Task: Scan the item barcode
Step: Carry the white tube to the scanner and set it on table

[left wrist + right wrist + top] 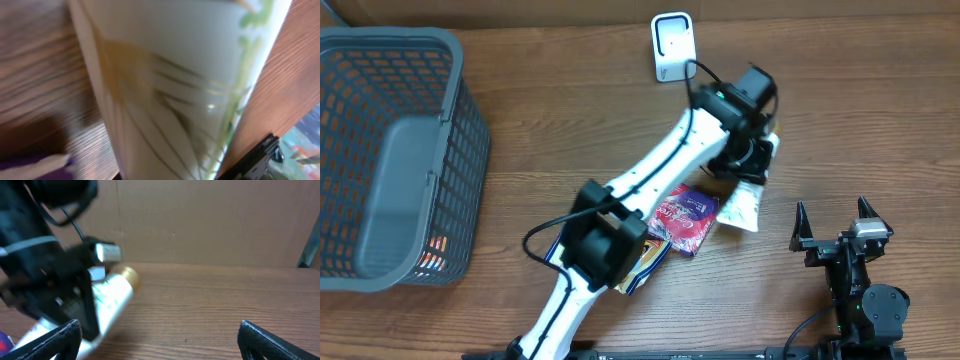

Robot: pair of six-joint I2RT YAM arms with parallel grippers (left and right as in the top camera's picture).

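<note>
Left jaws on tube [741, 208], packet [685, 220] beside

Table [570, 120]: wood grain was seen, smooth, faint sheen. Tube [175, 75]: white plastic, glossy, highlight was noted. Cap [128, 275]: gold, metallic look. Basket [390, 150]: grey plastic mesh, matt. Pouch [685, 218]: purple film, shiny. Backdrop [210, 225]: cardboard, matt.

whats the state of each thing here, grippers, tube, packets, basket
left gripper: shut on the white tube
white tube: held by the left gripper, gold cap on
right gripper: open, empty, away from the items
purple packet: lying flat beside the tube, not gripped
second packet: lying partly under the left arm
basket: upright, something orange inside
</note>
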